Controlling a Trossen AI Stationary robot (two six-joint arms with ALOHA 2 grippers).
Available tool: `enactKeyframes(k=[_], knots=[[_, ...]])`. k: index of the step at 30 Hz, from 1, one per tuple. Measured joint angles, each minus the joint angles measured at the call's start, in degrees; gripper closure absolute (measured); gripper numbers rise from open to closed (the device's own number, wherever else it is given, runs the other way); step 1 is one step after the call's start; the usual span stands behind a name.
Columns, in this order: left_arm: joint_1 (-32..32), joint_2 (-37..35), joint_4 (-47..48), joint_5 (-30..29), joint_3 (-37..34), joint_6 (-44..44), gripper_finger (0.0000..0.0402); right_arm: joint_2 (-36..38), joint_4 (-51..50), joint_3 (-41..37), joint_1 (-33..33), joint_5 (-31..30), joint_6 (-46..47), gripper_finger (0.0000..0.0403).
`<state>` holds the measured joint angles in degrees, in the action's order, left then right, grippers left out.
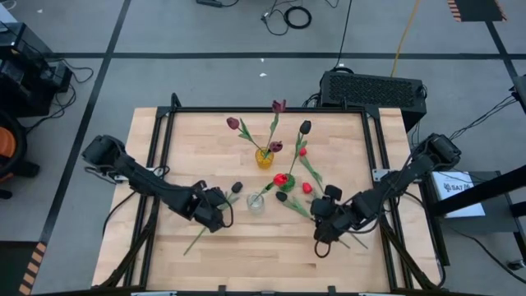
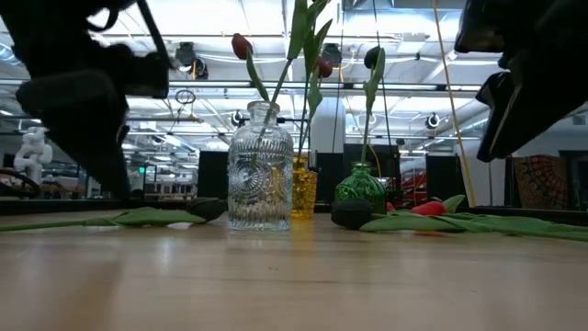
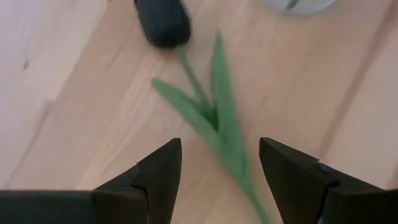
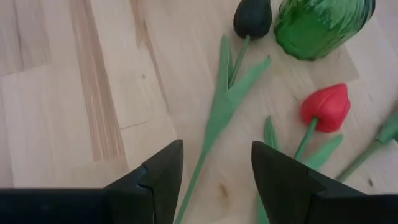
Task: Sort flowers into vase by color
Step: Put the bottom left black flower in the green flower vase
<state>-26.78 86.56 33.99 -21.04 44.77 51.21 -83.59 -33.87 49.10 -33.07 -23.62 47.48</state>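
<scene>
A near-black tulip (image 3: pixel 163 22) lies flat on the wooden table, and its green stem (image 3: pixel 233 155) runs between the open fingers of my left gripper (image 3: pixel 219 142), which hovers over it left of the clear vase (image 1: pixel 256 203). My right gripper (image 4: pixel 217 144) is also open, above the stem (image 4: pixel 202 158) of another near-black tulip (image 4: pixel 252 17) that lies beside the green vase (image 4: pixel 320 25). A red tulip (image 4: pixel 326 107) lies next to it. The yellow vase (image 1: pixel 264 158) holds maroon tulips (image 1: pixel 233 123) upright by their stems.
The three vases stand close together mid-table, the green vase (image 1: pixel 285 182) with a tall near-black tulip in it. Another red tulip lies near it. Bare wood lies along the near edge (image 1: pixel 263 263) and at the far left. A black case (image 1: pixel 374 89) sits beyond the far edge.
</scene>
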Motion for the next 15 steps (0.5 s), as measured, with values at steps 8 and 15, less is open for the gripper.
enactKeyframes(k=[8, 15], knots=[[-2.57, 1.07, 0.01, 6.07, 0.0, 2.51, 0.0178, 0.0, -0.11, 0.0, -0.08, 0.12, 0.03, 0.022], [-4.1, 1.22, 0.34, 6.07, 0.0, 3.84, 0.0178, 0.0, 0.13, 0.0, -0.05, 0.16, -0.13, 0.022]])
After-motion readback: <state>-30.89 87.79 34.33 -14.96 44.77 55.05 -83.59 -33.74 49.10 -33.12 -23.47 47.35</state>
